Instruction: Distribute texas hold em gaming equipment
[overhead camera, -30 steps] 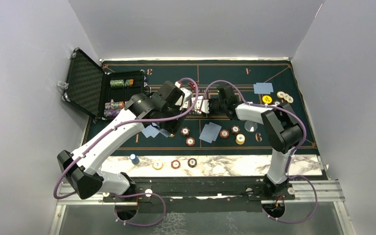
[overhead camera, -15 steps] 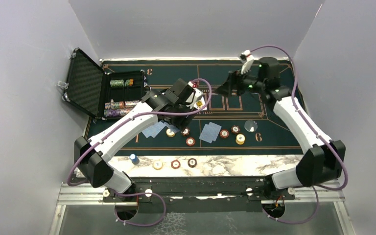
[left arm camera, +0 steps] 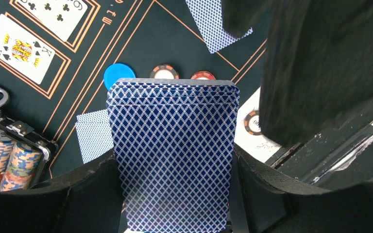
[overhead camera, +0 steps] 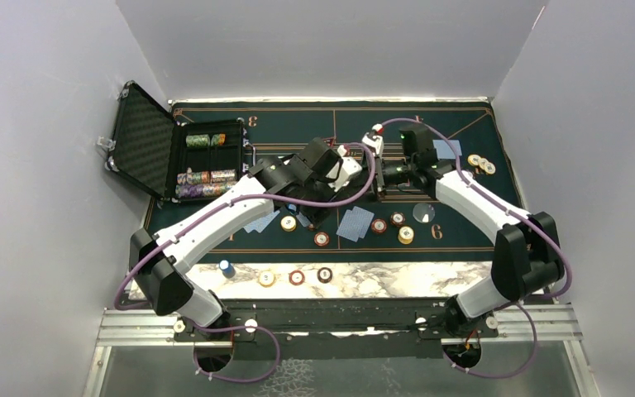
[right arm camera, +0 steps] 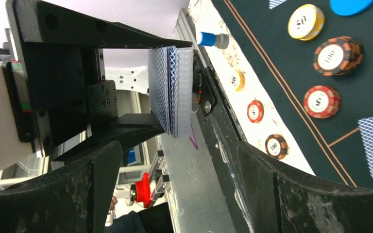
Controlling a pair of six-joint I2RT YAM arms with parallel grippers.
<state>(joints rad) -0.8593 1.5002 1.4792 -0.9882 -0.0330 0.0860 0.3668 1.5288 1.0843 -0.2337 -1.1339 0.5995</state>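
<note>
White walls (overhead camera: 322,41) enclosed a green mat (overhead camera: 479,233). The left gripper (left arm camera: 175,153) pinched a card deck (left arm camera: 175,116); only the right wrist view showed the right gripper (right arm camera: 179,145) spread.

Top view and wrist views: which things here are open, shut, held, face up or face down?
Black case, open, lid raised.
Left gripper, shut on the card deck.
Card deck, held, blue backs showing.
Right gripper, open, nothing held.
King card, face up on the mat.
Several blue-backed cards, face down on the mat.
</note>
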